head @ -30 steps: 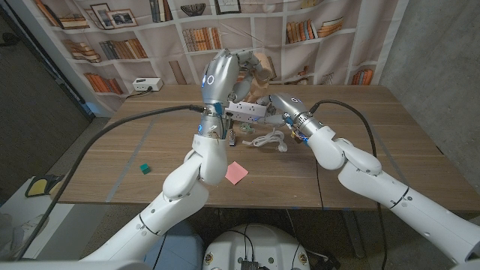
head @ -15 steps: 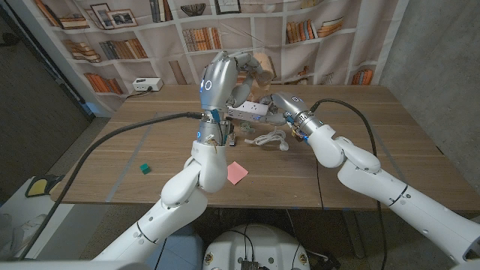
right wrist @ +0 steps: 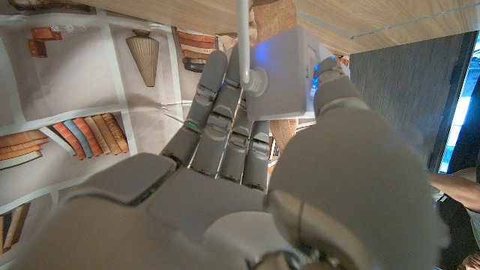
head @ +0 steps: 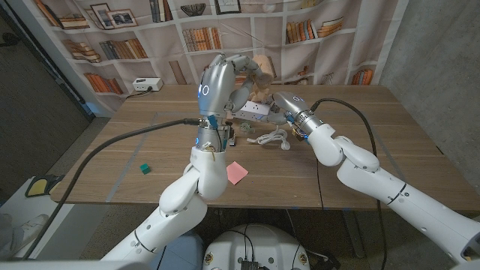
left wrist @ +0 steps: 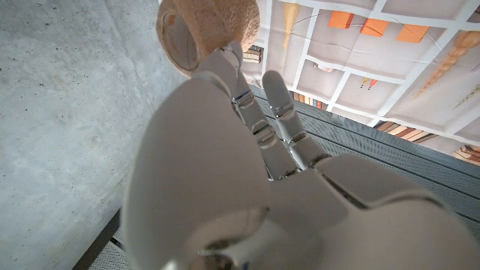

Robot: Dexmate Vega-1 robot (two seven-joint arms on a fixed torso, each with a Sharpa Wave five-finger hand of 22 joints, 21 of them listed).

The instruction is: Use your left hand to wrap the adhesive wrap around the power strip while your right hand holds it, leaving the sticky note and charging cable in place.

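You're mid-wrap: your right hand [head: 281, 105] grips the power strip [head: 255, 110] above the table [head: 390, 142] while your left hand [head: 225, 79] holds the tan adhesive wrap roll [head: 262, 67], seemingly above it; next, carry the roll around.

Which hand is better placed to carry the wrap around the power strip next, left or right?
The left hand: it holds the roll of adhesive wrap raised beside the power strip. The right hand is occupied gripping the strip's end.
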